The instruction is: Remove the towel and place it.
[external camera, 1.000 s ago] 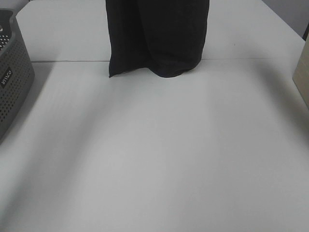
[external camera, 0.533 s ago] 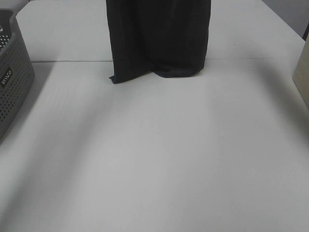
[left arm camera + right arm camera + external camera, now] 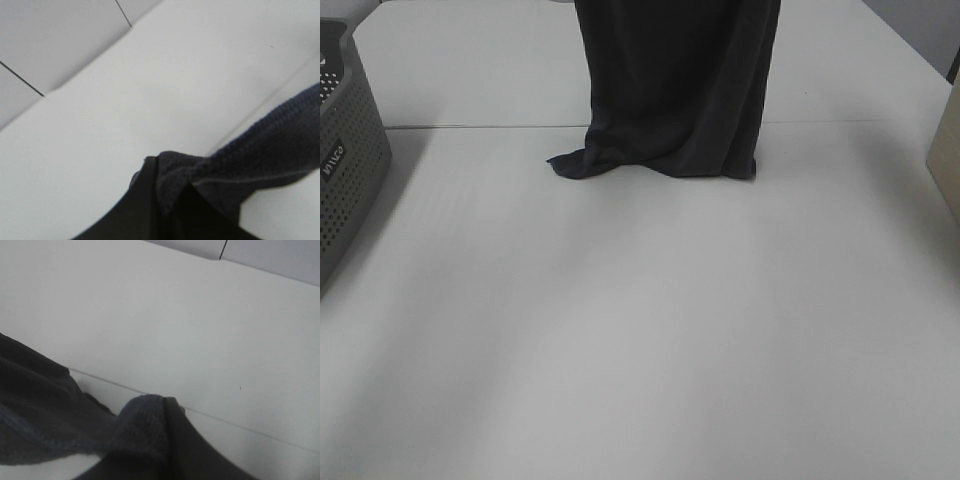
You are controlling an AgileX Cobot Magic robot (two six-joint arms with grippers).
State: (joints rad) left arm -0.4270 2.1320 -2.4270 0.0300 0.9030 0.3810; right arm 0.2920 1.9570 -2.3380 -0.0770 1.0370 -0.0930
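The towel, dark charcoal cloth, hangs from above the top edge of the exterior high view. Its bottom hem rests crumpled on the white table near the back middle. In the left wrist view my left gripper is shut on a bunched corner of the towel. Seen from the right wrist, my right gripper pinches another corner of the towel. Both grippers are out of the exterior high view, above the frame.
A grey perforated basket stands at the table's left edge. A pale box edge shows at the far right. A seam line runs across the table behind the towel's hem.
The towel has come lower and shifted right. Its hem, which barely touched the table before, now lies spread and crumpled on it, with a corner trailing left.
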